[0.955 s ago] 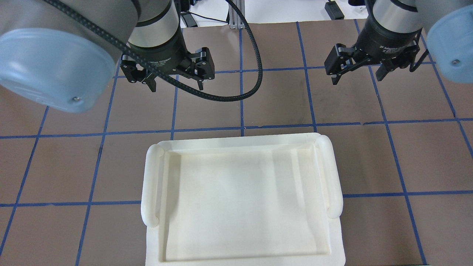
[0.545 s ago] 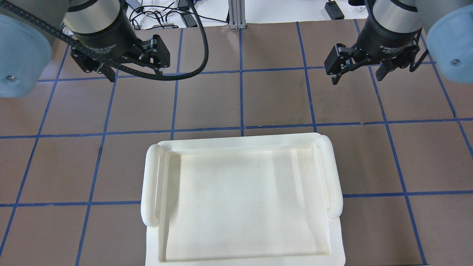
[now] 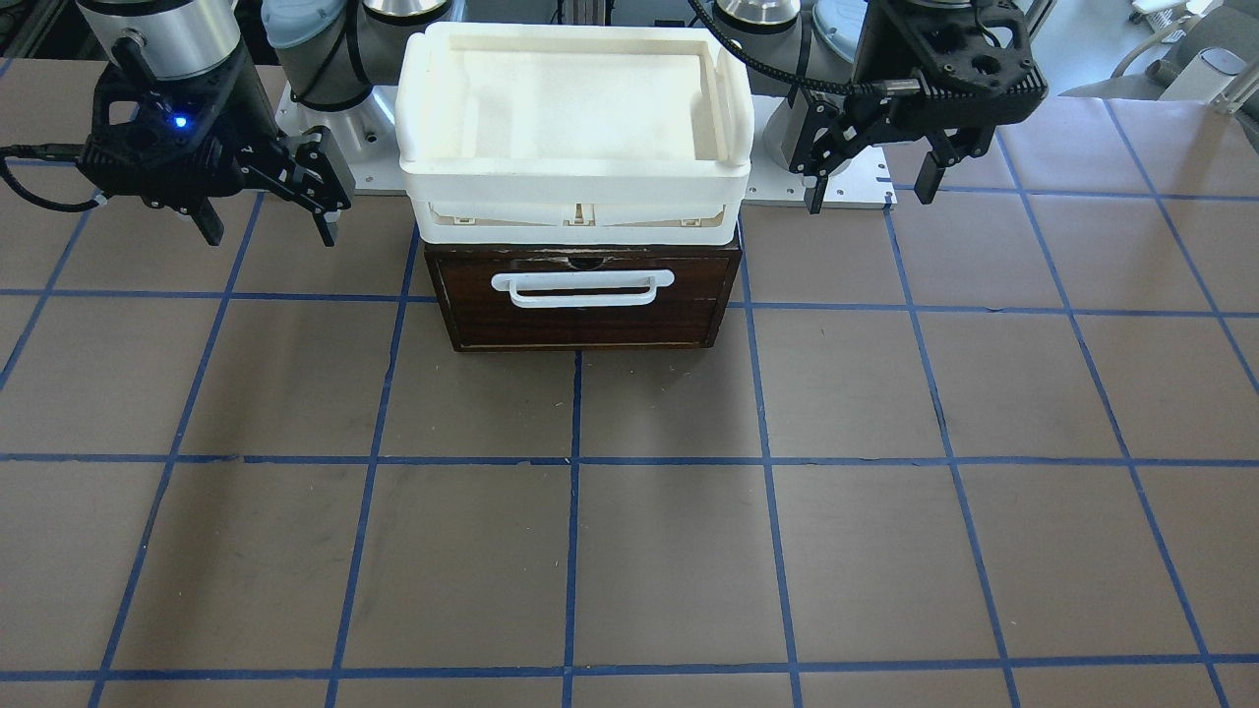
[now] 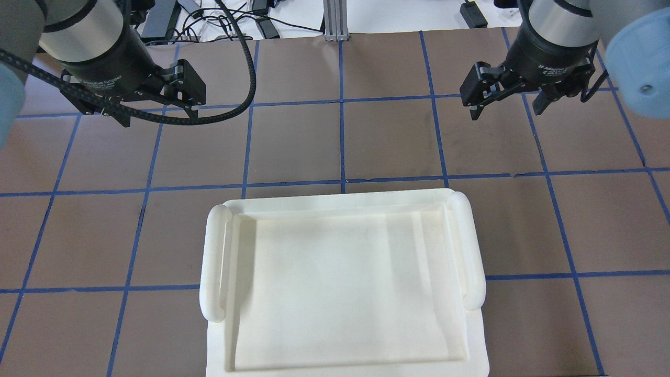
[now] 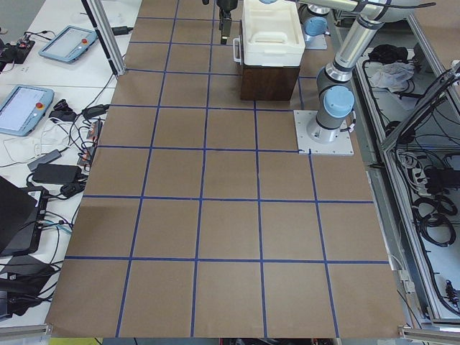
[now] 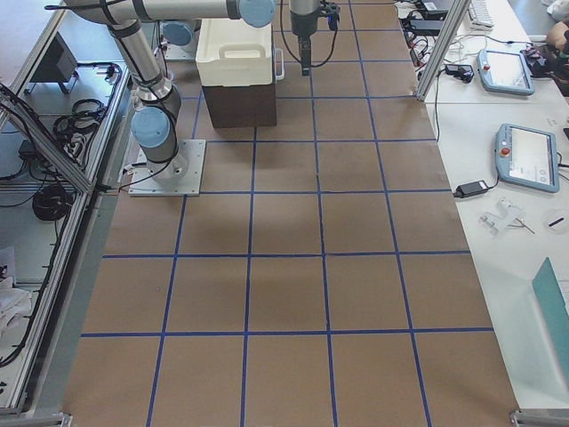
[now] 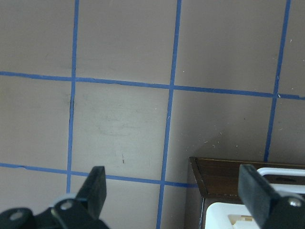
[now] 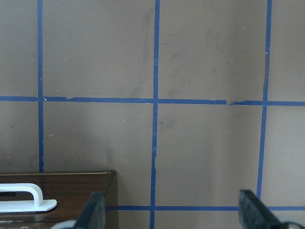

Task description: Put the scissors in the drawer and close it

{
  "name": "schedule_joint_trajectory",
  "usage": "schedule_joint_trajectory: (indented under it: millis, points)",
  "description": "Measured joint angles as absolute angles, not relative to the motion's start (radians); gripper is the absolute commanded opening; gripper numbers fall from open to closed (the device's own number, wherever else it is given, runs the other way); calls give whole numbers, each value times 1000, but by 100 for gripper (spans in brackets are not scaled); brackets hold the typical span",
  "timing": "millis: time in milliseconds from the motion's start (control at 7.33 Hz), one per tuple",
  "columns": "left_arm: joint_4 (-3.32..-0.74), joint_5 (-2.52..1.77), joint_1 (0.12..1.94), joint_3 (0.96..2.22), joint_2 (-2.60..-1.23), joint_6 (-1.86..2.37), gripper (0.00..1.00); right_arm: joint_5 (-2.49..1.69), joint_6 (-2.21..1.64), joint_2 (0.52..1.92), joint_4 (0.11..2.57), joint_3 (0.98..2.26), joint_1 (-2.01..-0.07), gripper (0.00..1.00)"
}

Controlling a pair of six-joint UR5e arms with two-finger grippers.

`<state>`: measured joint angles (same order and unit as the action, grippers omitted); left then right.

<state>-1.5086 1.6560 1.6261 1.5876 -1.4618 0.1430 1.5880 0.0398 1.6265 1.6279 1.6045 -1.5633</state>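
Brown table top w/ blue tape grid (image 3: 629, 551) fills most of each view. White plastic tray w/ rounded side rims (image 3: 575, 187) sits on top of the dark brown wooden drawer unit, near the robot's base, roughly mid-table btw the two arms. Dark brown wooden drawer (image 3: 590, 324) sits under the tray; its front faces away from the robot and looks flush w/ the frame in the front view, i.e. shut. Left gripper (image 3: 868, 197) hangs above the table on the robot's left of the drawer, not touching it; fingers spread wide, nothing btw them. Right gripper (image 3: 270, 236) hangs likewise on the other side, fingers also spread wide apart & empty. White bar handle (image 3: 580, 287) runs across the drawer front, upper half.
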Motion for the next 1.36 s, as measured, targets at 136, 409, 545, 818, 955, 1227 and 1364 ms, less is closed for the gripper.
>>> schedule_joint_trajectory:
  millis: [136, 409, 545, 818, 955, 1227, 1364]
  points:
    - [-1454, 1652, 1625, 1608, -1458, 141, 100, 1588, 40, 1628, 1629, 1605, -1563, 100]
    - [-1419, 1637, 1625, 1619, -1457, 140, 100, 1584, 39, 1635, 1629, 1605, -1564, 100]
    - [-1430, 1607, 1625, 1618, -1456, 139, 100, 1583, 38, 1635, 1628, 1605, -1564, 100]
    - [-1498, 1568, 1622, 1608, -1449, 120, 100, 1580, 37, 1634, 1627, 1610, -1563, 100]
    - [-1542, 1566, 1619, 1600, -1445, 102, 100, 1579, 37, 1636, 1627, 1617, -1563, 100]
    - [-1613, 1566, 1612, 1573, -1444, 70, 100, 1577, 36, 1639, 1627, 1627, -1563, 100]
    - [-1624, 1565, 1610, 1567, -1446, 65, 100, 1581, 37, 1640, 1627, 1628, -1562, 100]
